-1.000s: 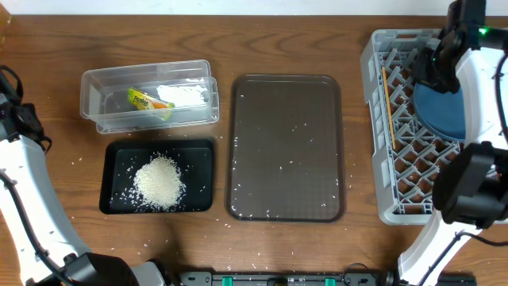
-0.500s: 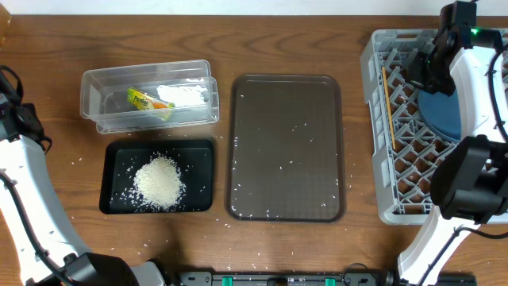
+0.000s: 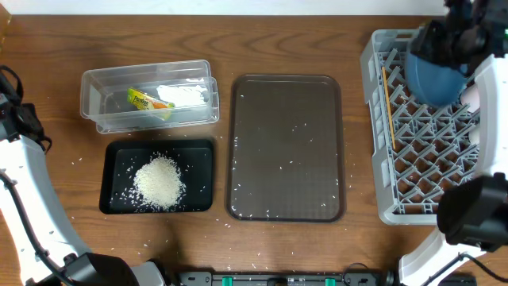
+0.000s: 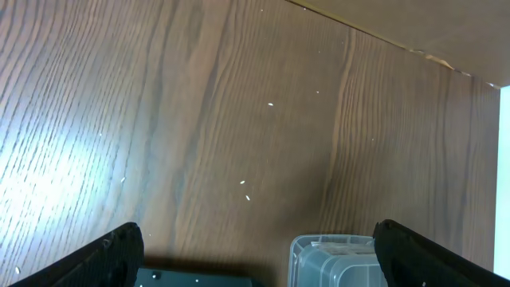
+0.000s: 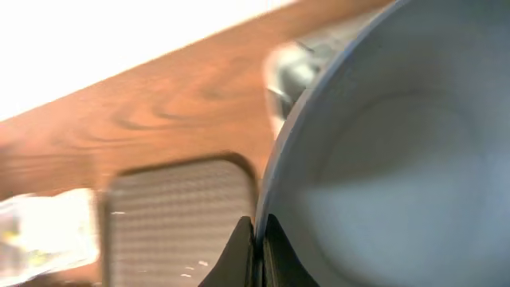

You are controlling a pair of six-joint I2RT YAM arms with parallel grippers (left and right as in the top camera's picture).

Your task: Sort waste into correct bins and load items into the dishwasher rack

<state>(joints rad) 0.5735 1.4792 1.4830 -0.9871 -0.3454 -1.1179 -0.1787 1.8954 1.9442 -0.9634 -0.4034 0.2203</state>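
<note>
Right gripper (image 5: pixel 256 247) is clamped tight, jaws pinched on the rim of the dark-blue bowl (image 3: pixel 434 74). On the wrist view that rim runs straight down between them, and the bowl's pale inside fills the right half of the shot. From overhead, the bowl is tipped up on edge over the far end of the rack (image 3: pixel 413 171), close to its back wall. Whether it touches the lattice I cannot tell, because the arm covers that spot. The chopsticks (image 3: pixel 388 107) lie in the rack along the side facing the brown tray (image 3: pixel 287 147), running front to back, near the bowl but apart from it.

Over on the other side, the left gripper (image 4: pixel 259 263) hangs with its jaws spread wide and nothing between them. It looks down on the wooden table (image 4: pixel 199 119), where a few loose grains lie. A corner of the clear tub (image 3: pixel 149 95) peeks in at the bottom of that view.

Inside the tub, the wrapper (image 3: pixel 148 102) and the napkin (image 3: pixel 184 93) lie side by side, wrapper on the left. Just beside the tub, on the robot's side, sits the black tray (image 3: pixel 115 151) with the rice (image 3: pixel 159 181) heaped in its middle and stray grains around the heap. The brown tray lies flat between the bins and the rack, with a scatter of grains on it. More grains dot the wood around the black tray.
</note>
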